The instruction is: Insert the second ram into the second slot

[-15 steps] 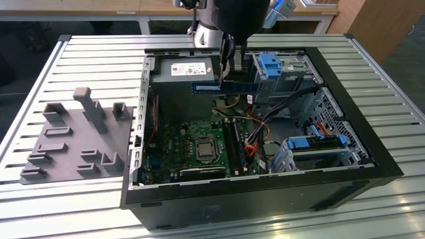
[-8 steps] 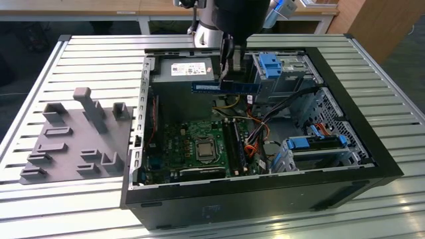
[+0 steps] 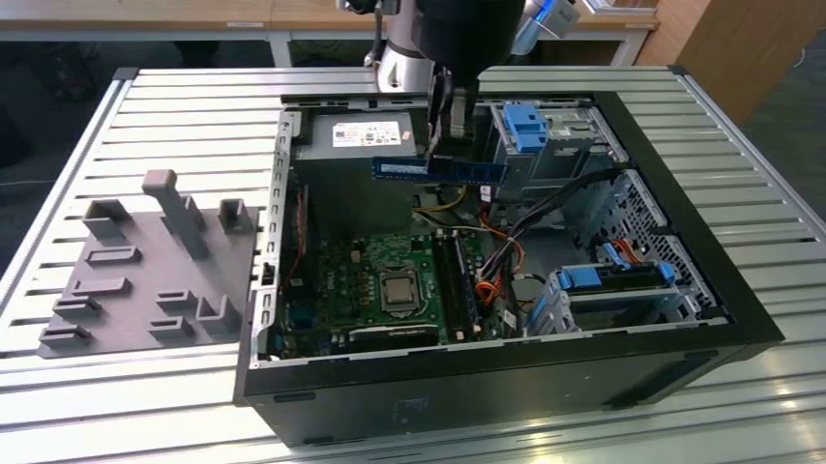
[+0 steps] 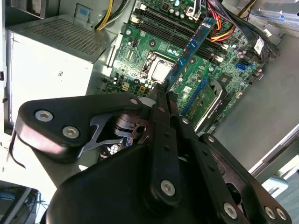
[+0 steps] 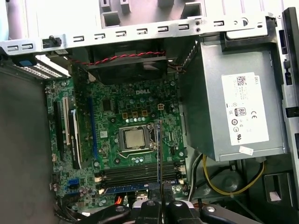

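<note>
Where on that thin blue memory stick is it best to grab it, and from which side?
Pinch the second ram across its two flat faces, midway along its upper long edge, coming from above. It is thin, flat and long, so a middle grip balances it and leaves the lower edge free. The gripper holds it so, above the computer case.

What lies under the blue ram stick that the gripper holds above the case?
The second ram, shut in the gripper, hangs over the motherboard: its memory slots and processor socket show. The ram's edge covers a thin strip of the slots.
</note>
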{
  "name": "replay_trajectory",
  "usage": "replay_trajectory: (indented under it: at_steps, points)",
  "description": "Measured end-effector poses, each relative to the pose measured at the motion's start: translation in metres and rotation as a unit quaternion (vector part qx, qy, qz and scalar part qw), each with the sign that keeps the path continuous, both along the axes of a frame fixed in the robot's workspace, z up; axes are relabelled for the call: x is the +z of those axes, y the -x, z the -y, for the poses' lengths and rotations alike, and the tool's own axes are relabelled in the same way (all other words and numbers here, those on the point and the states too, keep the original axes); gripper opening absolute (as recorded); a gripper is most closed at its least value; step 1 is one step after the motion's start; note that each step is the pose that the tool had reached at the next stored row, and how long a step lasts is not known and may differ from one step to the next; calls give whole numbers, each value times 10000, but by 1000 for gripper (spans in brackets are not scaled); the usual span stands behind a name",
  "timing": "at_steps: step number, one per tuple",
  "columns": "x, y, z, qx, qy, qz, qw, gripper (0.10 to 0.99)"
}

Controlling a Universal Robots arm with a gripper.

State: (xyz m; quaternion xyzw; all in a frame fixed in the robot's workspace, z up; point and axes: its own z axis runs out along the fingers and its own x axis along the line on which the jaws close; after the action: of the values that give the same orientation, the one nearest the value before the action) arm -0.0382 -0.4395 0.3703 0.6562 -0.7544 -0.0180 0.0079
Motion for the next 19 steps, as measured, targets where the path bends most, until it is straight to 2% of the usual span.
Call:
replay_trajectory:
  at_steps: [19]
  points:
    - [0, 0, 0, -400, 3, 0, 9992, 137]
